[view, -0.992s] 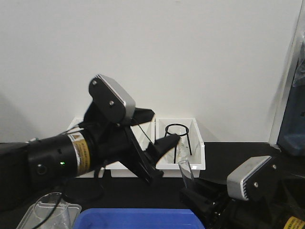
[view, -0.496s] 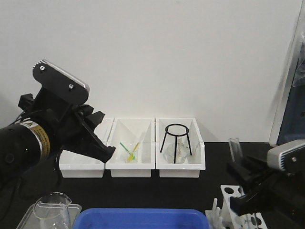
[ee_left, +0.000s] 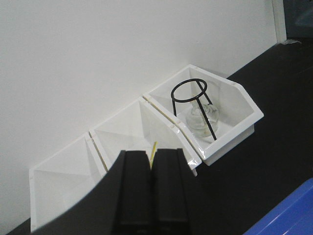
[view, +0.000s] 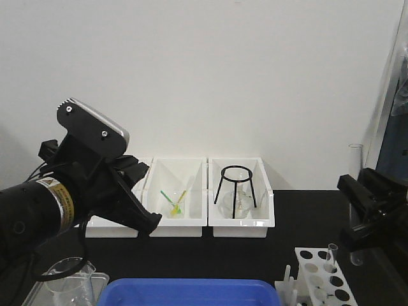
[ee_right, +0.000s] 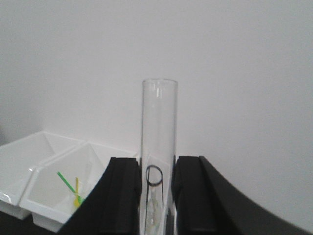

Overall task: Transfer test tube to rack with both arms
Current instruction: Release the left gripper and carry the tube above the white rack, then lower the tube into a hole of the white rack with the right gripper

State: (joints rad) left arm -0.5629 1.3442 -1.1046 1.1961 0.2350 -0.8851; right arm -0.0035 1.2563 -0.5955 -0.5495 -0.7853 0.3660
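Our right gripper (ee_right: pixel 157 171) is clamped on the test tube (ee_right: pixel 159 122), held upright near the right edge of the bench (view: pixel 299 217), just behind the rack (view: pixel 317 273) at the front right corner. Left gripper (ee_left: pixel 152 164) is closed on nothing, near the white bins (view: pixel 175 229) at the back. We'd keep the tube vertical, centre its bottom over a free hole, not the one w/ a second tube (view: pixel 331 252) in it, lower slowly & let go only once it's seated

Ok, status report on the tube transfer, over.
Left gripper shut, empty. Right gripper shut on test tube, upright, not yet in the rack. Another tube already racked; other holes free.
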